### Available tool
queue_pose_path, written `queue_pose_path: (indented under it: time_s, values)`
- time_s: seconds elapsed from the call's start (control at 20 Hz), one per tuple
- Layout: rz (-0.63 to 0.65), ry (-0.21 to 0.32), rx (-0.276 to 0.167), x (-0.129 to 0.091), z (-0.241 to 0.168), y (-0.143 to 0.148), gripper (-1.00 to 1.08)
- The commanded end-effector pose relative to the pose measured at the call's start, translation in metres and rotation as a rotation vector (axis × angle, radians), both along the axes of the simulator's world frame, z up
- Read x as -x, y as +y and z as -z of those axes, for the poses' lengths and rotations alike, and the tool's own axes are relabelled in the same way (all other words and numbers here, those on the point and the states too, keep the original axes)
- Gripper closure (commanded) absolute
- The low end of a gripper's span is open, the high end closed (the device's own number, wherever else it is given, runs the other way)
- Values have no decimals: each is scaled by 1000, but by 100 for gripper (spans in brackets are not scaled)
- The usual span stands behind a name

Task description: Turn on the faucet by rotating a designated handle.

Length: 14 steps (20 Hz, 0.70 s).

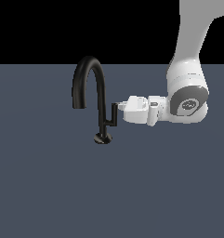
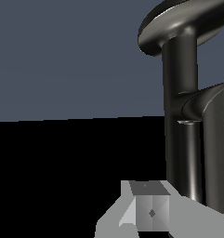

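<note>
The wrist view is filled close up by the faucet [image 2: 181, 125]: its thin dark stem, the round base at one end, and the handle [image 2: 211, 100] branching off the stem as a short arm. Both pale grey fingertips show together at the frame's edge, just beside the stem. Whole layout and arm posture appear only in the exterior view.

In the exterior view, the faucet [image 1: 102, 97] stands on the flat grey-blue floor [image 1: 48, 186], arched spout curving toward the exterior view's left. The handle [image 1: 114, 115] sticks out toward the exterior view's right, its upright bar rising at the end. The gripper [image 1: 119, 108] lies level, pointing at that bar and reaching its top. Whether the fingers are pinching the bar cannot be told. Behind it, the white arm [image 1: 190, 56] bends at the wrist and rises out of frame.
</note>
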<state>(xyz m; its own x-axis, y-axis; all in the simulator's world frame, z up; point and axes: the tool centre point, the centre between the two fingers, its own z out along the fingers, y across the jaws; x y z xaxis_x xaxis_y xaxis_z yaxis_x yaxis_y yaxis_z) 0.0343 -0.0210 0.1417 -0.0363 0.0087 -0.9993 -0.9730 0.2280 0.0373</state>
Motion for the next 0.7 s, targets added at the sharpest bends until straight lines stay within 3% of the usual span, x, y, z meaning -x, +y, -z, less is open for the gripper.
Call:
queue_pose_path:
  time_s: [0.0, 0.65]
  values:
    - [0, 0, 0, 0, 0, 0, 108]
    - [0, 0, 0, 34, -13, 8, 108]
